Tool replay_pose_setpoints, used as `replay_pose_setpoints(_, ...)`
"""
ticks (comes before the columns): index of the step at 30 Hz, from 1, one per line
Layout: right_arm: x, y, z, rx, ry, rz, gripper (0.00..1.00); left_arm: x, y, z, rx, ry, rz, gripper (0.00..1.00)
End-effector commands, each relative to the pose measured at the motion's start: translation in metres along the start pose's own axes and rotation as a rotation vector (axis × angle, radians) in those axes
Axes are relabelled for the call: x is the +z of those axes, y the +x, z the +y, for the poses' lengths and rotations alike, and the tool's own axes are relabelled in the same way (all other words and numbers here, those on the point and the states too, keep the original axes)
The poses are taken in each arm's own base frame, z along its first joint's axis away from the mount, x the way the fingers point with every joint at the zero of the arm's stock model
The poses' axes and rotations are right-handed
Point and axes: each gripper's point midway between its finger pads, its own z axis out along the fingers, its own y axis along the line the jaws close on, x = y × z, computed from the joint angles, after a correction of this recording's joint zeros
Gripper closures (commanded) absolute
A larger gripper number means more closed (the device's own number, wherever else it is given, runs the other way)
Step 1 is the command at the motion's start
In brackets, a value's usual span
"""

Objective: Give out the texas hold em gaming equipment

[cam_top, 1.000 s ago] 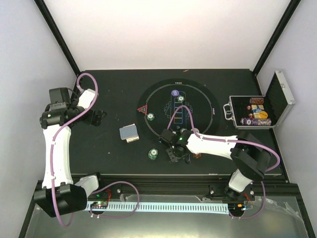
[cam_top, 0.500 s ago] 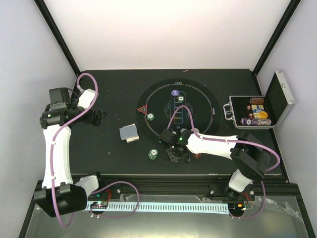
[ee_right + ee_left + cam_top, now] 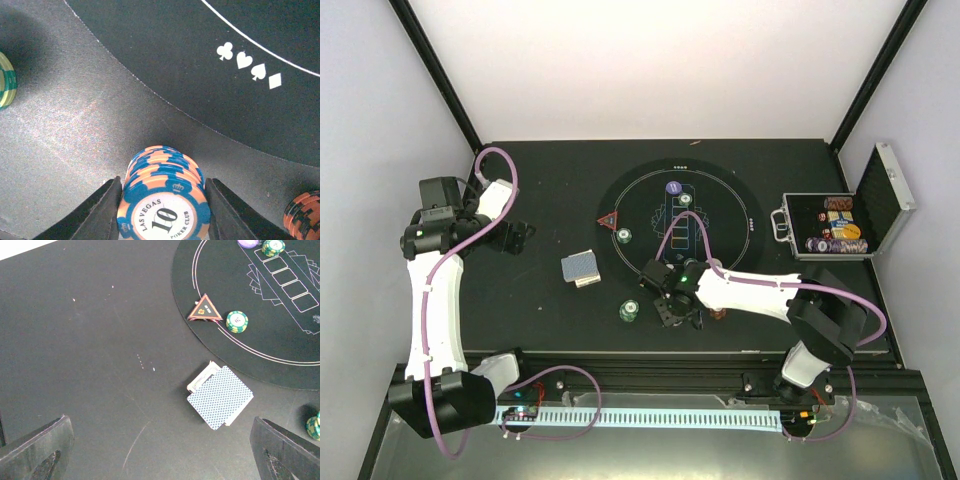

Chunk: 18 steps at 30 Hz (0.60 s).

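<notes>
Just off the mat's (image 3: 200, 60) near edge, a leaning stack of blue-and-orange chips (image 3: 162, 197), the top one marked 10, stands between the right gripper's (image 3: 677, 313) fingers (image 3: 100, 215). They flank it closely; whether they pinch it cannot be told. Farther left, the left gripper (image 3: 160, 440) hangs with jaws spread wide, apart from the blue-backed cards (image 3: 220, 396) lying beside the mat.

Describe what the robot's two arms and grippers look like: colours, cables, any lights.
Both the left arm and right arm have white shells with black joints and bases. A lilac cable loops along each. A small green light glows on each. The left gripper and right gripper are black, with flat, tapered fingers.
</notes>
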Motion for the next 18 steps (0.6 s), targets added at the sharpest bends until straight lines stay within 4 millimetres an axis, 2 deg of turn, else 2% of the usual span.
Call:
replay_pose_setpoints(1,-0.012,-0.008,0.002,0.008,0.0,-0.039,0.56,-0.011,-0.007,-0.001,0.017,-0.01,-0.02,0.01)
replay_pose_setpoints(10,-0.01,-0.007,-0.002,0.012,0.021,-0.037,0.72,-0.012,-0.008,-0.001,0.02,-0.011,-0.023,0.01)
replay_pose_setpoints(18,-0.045,-0.032,0.0,-0.012,0.03,-0.103,0.77,-0.013,-0.01,-0.002,0.019,-0.009,-0.029,0.01)
